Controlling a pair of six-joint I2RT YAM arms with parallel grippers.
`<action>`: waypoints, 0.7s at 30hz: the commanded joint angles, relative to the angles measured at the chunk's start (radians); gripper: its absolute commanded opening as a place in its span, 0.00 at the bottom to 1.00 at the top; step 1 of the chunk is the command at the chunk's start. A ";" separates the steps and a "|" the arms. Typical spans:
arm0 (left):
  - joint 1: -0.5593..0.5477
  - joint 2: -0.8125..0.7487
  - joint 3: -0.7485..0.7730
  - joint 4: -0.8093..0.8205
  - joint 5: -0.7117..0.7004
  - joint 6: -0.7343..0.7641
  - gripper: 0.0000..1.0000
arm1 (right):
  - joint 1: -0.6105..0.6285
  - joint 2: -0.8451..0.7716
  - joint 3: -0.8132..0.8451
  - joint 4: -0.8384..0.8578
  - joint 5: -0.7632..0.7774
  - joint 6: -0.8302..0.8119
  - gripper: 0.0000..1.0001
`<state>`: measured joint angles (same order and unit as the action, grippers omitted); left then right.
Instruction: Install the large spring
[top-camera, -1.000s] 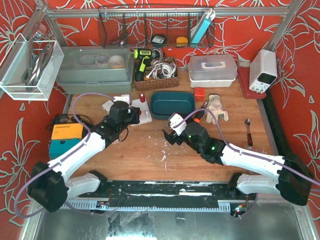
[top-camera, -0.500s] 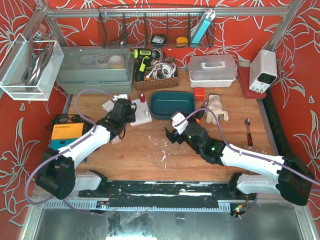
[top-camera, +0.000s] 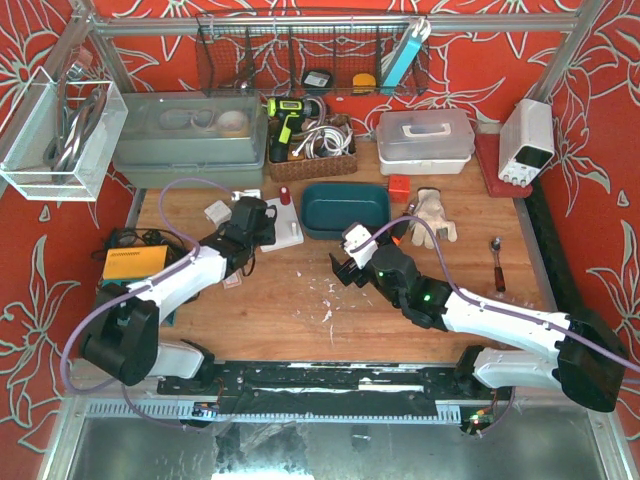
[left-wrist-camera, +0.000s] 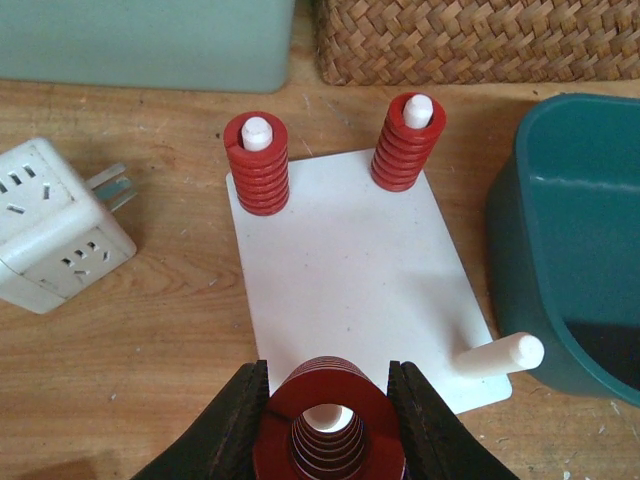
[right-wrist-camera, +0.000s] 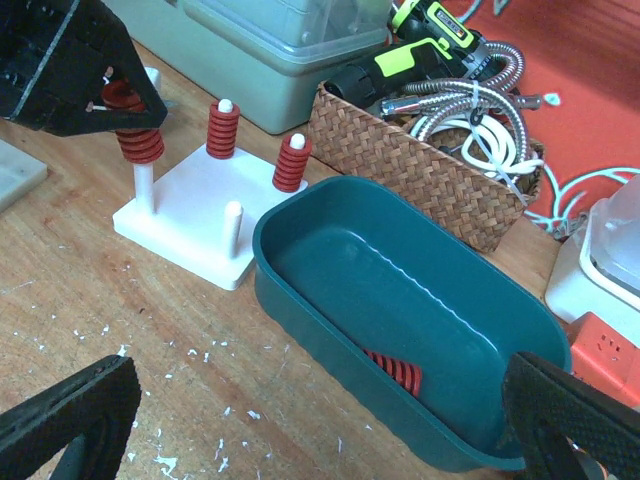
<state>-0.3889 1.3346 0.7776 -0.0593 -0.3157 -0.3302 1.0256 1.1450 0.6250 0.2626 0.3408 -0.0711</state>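
The large spring (left-wrist-camera: 330, 432), a red coil, sits between the fingers of my left gripper (left-wrist-camera: 327, 385), which is shut on it. A white peg tip shows through the spring's bore. In the right wrist view the spring (right-wrist-camera: 138, 140) hangs over the top of the near-left peg (right-wrist-camera: 146, 188) of the white base plate (left-wrist-camera: 350, 270). Two smaller red springs (left-wrist-camera: 257, 165) (left-wrist-camera: 405, 145) stand on the far pegs, and a fourth peg (left-wrist-camera: 500, 355) is bare. My right gripper (right-wrist-camera: 320, 420) stands open and holds nothing, just in front of the teal bin (right-wrist-camera: 400, 300).
Another red spring (right-wrist-camera: 395, 372) lies inside the teal bin. A white plug cube (left-wrist-camera: 55, 235) sits left of the plate. A wicker basket (left-wrist-camera: 470, 40) and a grey-green box (left-wrist-camera: 150, 40) stand behind it. A glove (top-camera: 433, 215) and spoon (top-camera: 497, 262) lie at the right.
My left arm has lowered the spring over the plate's near-left peg. The right arm has hardly moved.
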 joint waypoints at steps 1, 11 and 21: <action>0.007 0.023 0.005 0.040 0.003 0.007 0.00 | -0.004 -0.011 -0.004 0.014 0.025 -0.002 0.99; 0.016 0.117 0.009 0.053 -0.013 0.020 0.05 | -0.004 -0.003 -0.003 0.018 0.026 -0.007 0.99; 0.018 0.159 0.012 0.033 -0.031 0.001 0.40 | -0.005 0.033 0.010 0.019 0.019 -0.002 0.99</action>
<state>-0.3775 1.4975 0.7761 -0.0353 -0.3164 -0.3225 1.0256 1.1587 0.6250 0.2691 0.3428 -0.0719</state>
